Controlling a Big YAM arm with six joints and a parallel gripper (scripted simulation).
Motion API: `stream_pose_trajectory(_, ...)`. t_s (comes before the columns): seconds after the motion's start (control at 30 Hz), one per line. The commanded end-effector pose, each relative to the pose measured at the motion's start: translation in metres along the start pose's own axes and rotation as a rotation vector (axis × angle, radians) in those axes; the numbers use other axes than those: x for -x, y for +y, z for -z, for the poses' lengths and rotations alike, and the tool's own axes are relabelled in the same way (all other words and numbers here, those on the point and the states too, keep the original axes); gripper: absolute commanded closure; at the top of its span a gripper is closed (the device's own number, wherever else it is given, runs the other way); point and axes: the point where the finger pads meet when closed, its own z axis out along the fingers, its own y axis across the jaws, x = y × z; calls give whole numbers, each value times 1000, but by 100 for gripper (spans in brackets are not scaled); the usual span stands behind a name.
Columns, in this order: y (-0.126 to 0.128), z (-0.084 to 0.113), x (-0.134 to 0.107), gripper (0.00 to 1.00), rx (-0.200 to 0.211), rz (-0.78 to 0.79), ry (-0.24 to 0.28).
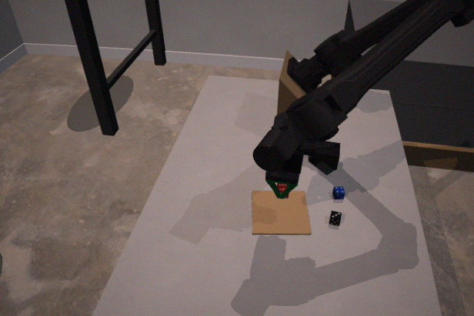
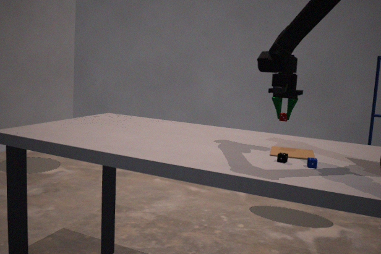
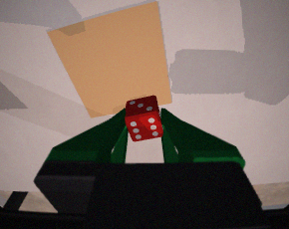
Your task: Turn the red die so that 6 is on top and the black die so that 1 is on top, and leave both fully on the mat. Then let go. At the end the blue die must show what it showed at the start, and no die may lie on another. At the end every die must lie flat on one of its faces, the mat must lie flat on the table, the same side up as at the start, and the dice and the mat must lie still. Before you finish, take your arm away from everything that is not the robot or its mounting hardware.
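Observation:
My gripper with green fingers is shut on the red die and holds it high in the air above the tan mat. The red die also shows in the top view and the exterior view. In the wrist view the die hangs over the mat's near edge. The black die lies on the table just right of the mat. The blue die lies on the table a little behind the black die. Both also show in the exterior view, the black die and the blue die, off the mat.
A brown box stands on the table behind the arm. Black frame posts stand on the floor to the left of the table. A blue post stands at the far right behind the table.

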Motion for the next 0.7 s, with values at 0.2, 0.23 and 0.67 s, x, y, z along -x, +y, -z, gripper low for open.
stream_pose_trajectory(0.2, 0, -10, 0, 80, 4, 10, -4)
stream_pose_trajectory(0.23, 0, -10, 0, 80, 4, 10, -4)
stream_pose_trajectory(0.67, 1, -58, 0, 80, 6, 8, -5)
